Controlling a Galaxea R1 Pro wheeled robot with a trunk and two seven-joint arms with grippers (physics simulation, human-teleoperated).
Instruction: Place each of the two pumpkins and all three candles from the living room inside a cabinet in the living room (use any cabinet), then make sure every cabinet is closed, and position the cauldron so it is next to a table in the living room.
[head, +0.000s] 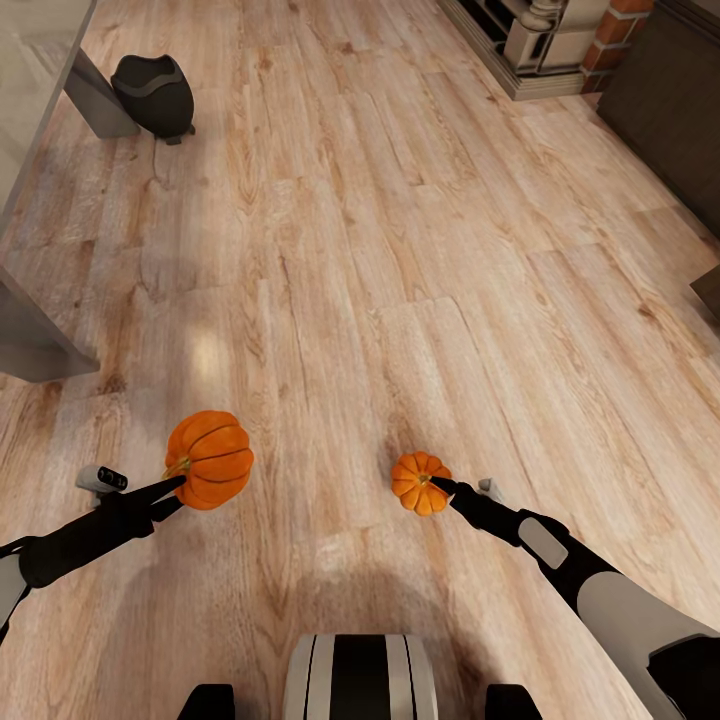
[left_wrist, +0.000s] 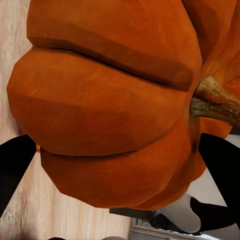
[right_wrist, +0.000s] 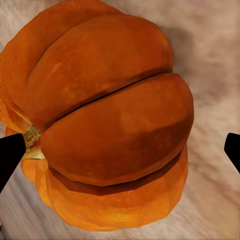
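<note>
Over the wooden floor I hold one of two orange ribbed pumpkins. The bigger-looking pumpkin (head: 210, 460) (left_wrist: 110, 100) sits in my left gripper (head: 178, 489) (left_wrist: 117, 167), which is shut on it near the stem. The other pumpkin (head: 420, 482) (right_wrist: 110, 125) is between the open jaws of my right gripper (head: 441, 486) (right_wrist: 120, 150). The black cauldron (head: 155, 94) stands on the floor at the far left, right beside a slanted grey leg of the table (head: 30, 90). The dark brown cabinet (head: 668, 95) is at the far right. The candles are out of view.
A brick and stone fireplace (head: 555, 40) stands at the far end, left of the cabinet. A second table leg (head: 35, 335) juts in at the left edge. A dark corner (head: 709, 292) pokes in at the right edge. Open floor lies between.
</note>
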